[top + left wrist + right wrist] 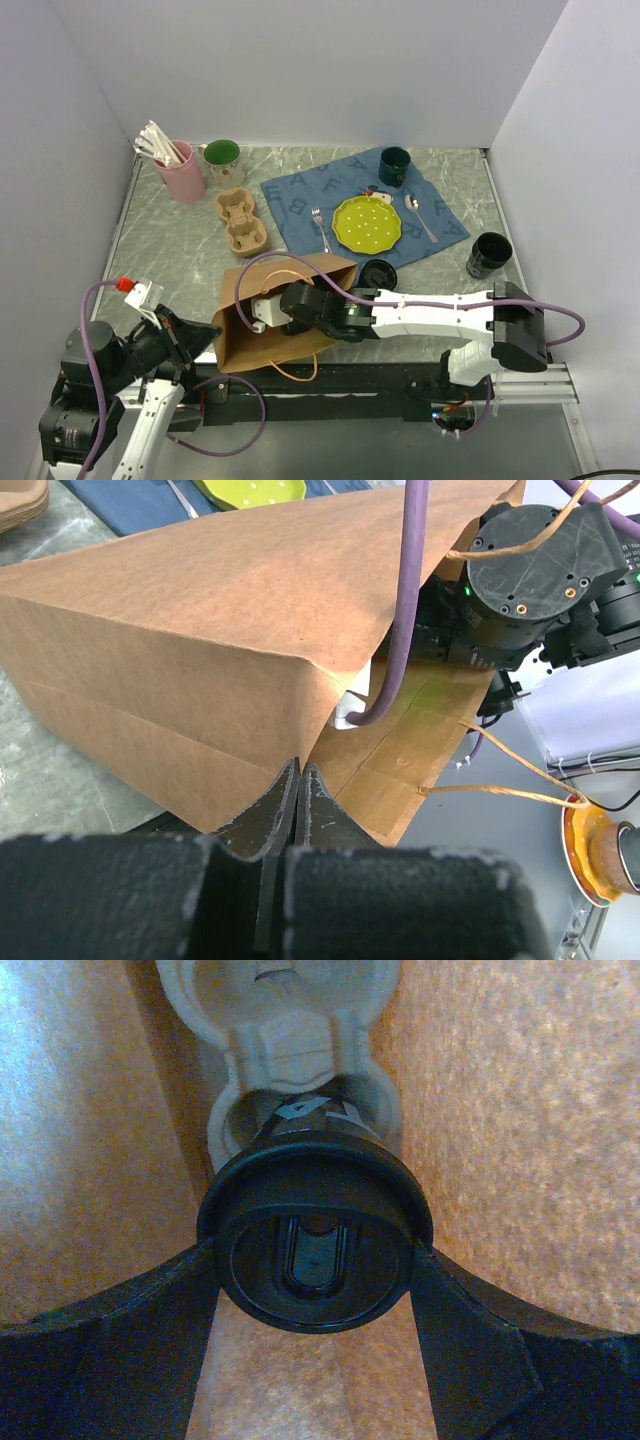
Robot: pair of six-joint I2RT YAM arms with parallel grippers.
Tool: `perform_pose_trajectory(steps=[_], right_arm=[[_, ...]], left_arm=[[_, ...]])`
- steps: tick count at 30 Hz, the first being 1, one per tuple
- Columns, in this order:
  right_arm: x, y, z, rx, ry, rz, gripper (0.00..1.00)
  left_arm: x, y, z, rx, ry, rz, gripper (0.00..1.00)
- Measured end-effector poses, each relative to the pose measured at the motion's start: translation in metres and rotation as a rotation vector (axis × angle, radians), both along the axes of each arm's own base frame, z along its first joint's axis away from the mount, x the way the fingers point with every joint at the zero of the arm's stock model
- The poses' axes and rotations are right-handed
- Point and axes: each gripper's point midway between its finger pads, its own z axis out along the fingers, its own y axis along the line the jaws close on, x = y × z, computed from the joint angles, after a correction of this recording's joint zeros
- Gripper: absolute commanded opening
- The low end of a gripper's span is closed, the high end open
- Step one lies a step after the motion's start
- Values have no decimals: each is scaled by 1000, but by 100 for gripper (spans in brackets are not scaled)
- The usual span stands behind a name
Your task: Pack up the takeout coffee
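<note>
**Top view.** Brown paper bag (pixel 262 345) stands upright at the near edge of the desk (pixel 170 250), mouth up. Right arm (pixel 420 310) reaches in, and the paper hides its jaws here. Left gripper (pixel 198 335) sits at the bag's left corner. Outside the bag there are 3 dark cups:
- A black lidded cup (pixel 378 274) just beside the mouth, part hidden by the arm.
- A dark ribbed cup (pixel 489 254) well apart on the right; cannot tell whether it has a lid.
- A dark green mug at the back of the blue cloth.

Cardboard carrier (pixel 240 220), green dotted plate (pixel 366 222) and blue cloth (pixel 300 195) lie behind, clear of the mouth.

**Left wrist.** Jaws together at the bag's lip, apparently pinching paper. Twine handle (pixel 500 770) and purple cable (pixel 400 610) cross the opening. Judged a snag risk on the way out.

**Right wrist.** Right gripper (pixel 318 1260) is clamped on the takeout cup (pixel 318 1250) deep in the bag, fingers (pixel 110 1350) either side of the lid rim. A pale moulded piece (pixel 290 1020) sits just behind it.

**Handling (judgement).** The cup is likely light and thin-walled and would crush under a hard squeeze. The lid could pop off. Best hold is at the stiff rim.
</note>
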Motion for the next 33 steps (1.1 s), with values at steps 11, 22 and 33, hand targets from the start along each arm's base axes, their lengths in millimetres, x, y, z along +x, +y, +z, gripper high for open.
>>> perform_pose_trajectory(steps=[11, 22, 33], right_arm=[[13, 4, -3, 27, 22, 6, 42], [24, 12, -13, 49, 34, 9, 44], [30, 21, -19, 73, 29, 5, 47]], left_arm=[[5, 1, 0, 1, 18, 18, 1], [9, 4, -1, 0, 30, 46, 1], [12, 6, -2, -3, 39, 72, 1]])
